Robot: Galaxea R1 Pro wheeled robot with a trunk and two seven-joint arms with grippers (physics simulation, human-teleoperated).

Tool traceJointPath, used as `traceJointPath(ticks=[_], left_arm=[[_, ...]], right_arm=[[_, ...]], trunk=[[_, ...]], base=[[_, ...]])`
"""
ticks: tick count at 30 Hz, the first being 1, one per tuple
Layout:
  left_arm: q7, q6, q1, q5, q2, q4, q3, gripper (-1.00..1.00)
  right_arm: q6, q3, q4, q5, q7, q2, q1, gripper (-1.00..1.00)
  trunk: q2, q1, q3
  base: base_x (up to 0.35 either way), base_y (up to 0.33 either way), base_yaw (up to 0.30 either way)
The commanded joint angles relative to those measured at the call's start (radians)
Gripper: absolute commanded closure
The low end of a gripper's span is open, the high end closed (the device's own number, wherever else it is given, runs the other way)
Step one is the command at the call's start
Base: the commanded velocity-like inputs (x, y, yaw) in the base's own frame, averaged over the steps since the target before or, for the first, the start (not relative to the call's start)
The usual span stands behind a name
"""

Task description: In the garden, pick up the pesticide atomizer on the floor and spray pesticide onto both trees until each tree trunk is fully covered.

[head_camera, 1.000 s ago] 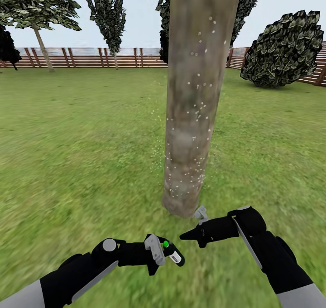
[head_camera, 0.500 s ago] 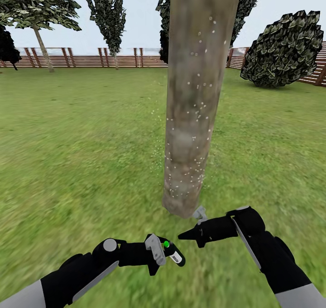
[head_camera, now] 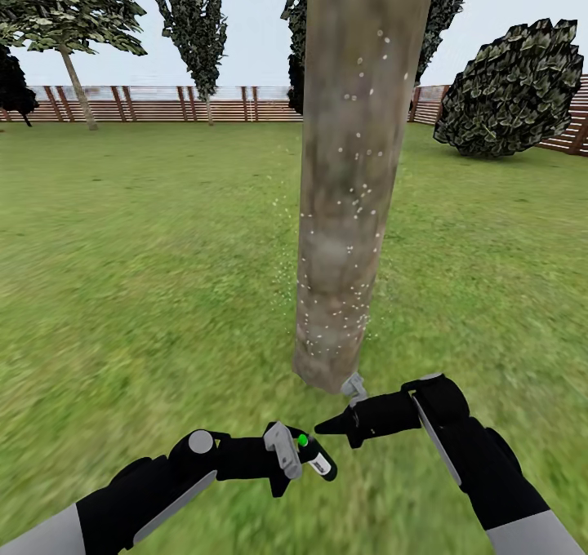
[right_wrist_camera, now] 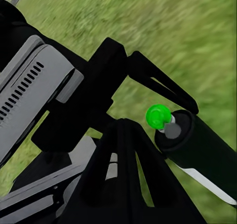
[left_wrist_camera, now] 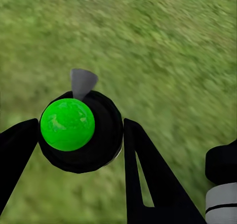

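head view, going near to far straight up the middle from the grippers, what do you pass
left gripper holding the pesticide atomizer → right gripper → foot of the tree trunk, speckled with white pesticide → open lawn → brown slatted fence

Outdoor garden, open lawn (head_camera: 147, 237) of green grass, brown slatted wooden fence (head_camera: 163, 104) along the far edge, thick mottled tree trunk (head_camera: 347, 179) in the foreground (flecked with white specks), leafy trees (head_camera: 196, 16) and a round bush (head_camera: 514, 90) beyond, pale sky above.
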Motion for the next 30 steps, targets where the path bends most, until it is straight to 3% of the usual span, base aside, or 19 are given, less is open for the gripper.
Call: traceJointPath(ticks=[1,8,13,24,30], left_arm=[[0.000,0.009,-0.002,0.011,0.001,-0.001,-0.001,1.00],[0.000,0.009,-0.002,0.011,0.000,-0.001,-0.001,1.00],[0.000,0.009,-0.002,0.011,0.000,-0.001,-0.001,1.00],[0.000,0.009,-0.002,0.011,-0.001,-0.003,-0.002,1.00],[0.000,0.009,-0.002,0.011,-0.001,-0.006,-0.002,1.00]], right_arm=[[0.006,0.000,-0.001,0.008,0.007,0.000,-0.001,1.00],[0.007,0.002,0.001,0.010,0.002,0.002,-0.001,1.00],[0.008,0.002,0.002,0.007,-0.051,0.012,-0.001,1.00],[0.008,0.003,0.015,0.008,-0.062,0.015,-0.001,1.00],[0.008,0.002,0.031,0.010,-0.086,0.038,-0.001,1.00]], trunk=[[0.000,0.000,-0.001],[0.000,0.000,-0.001],[0.000,0.000,-0.001],[0.000,0.000,-0.001],[0.000,0.000,-0.001]], base=[[0.000,0.000,0.000],[0.000,0.000,0.000],[0.000,0.000,0.000],[0.000,0.000,0.000],[0.000,0.000,0.000]])
